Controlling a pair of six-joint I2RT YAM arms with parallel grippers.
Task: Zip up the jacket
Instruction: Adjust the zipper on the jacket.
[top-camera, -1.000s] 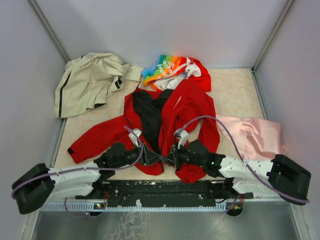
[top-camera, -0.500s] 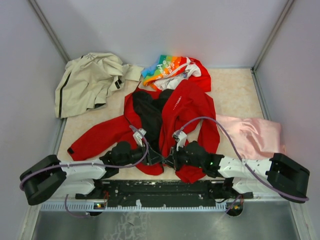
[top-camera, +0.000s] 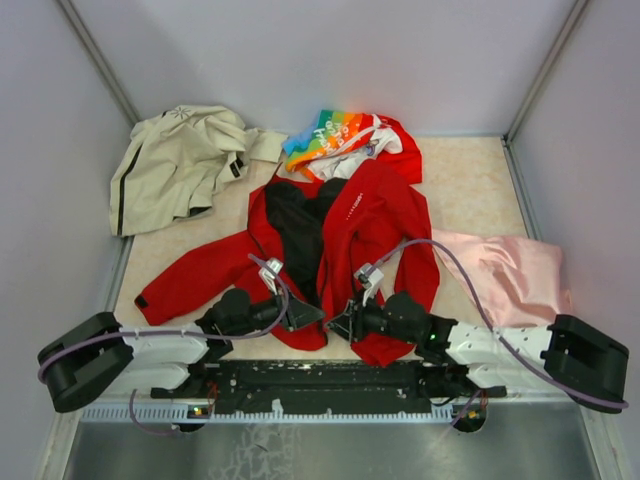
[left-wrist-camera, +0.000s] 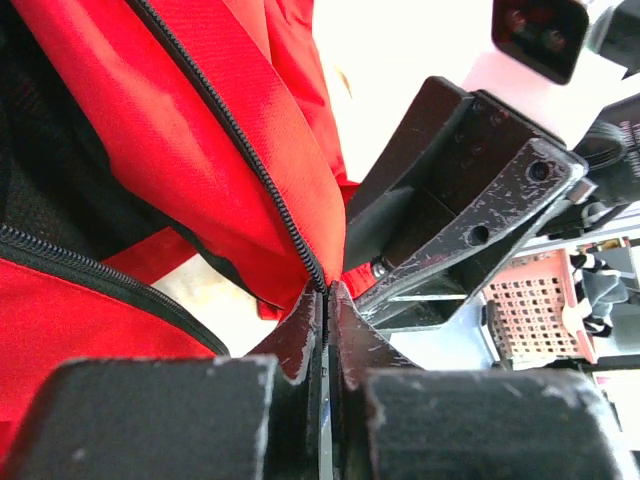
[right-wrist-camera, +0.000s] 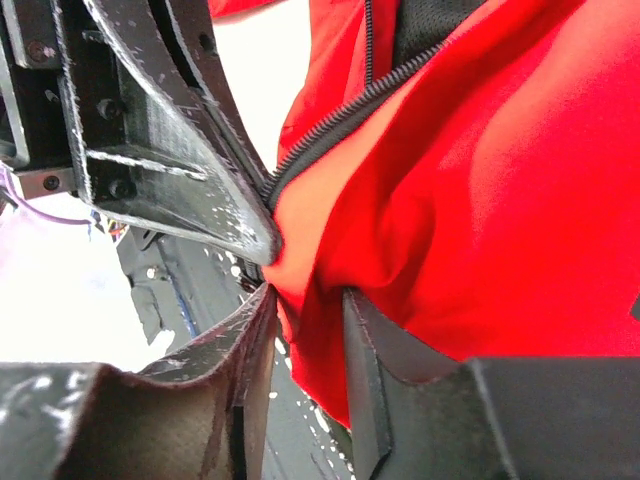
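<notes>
The red jacket (top-camera: 345, 225) lies open on the table, its black lining showing and its hem at the near edge. My left gripper (top-camera: 308, 318) is at the hem. In the left wrist view it (left-wrist-camera: 326, 292) is shut on the bottom end of one zipper edge (left-wrist-camera: 240, 140). My right gripper (top-camera: 340, 322) faces it, almost touching. In the right wrist view its jaws (right-wrist-camera: 305, 300) stand apart with a fold of the jacket (right-wrist-camera: 480, 200) hanging loosely between them. The same zipper edge (right-wrist-camera: 340, 120) runs up from my left gripper's tips.
A beige jacket (top-camera: 180, 160) lies at the back left. A rainbow-and-white garment (top-camera: 335, 135) sits behind the red jacket's collar. A pink cloth (top-camera: 505, 270) lies at the right. Grey walls enclose the table.
My left gripper has closed on the zipper edge at the hem. My right gripper has opened from shut, and its arm has shifted slightly to the right.
</notes>
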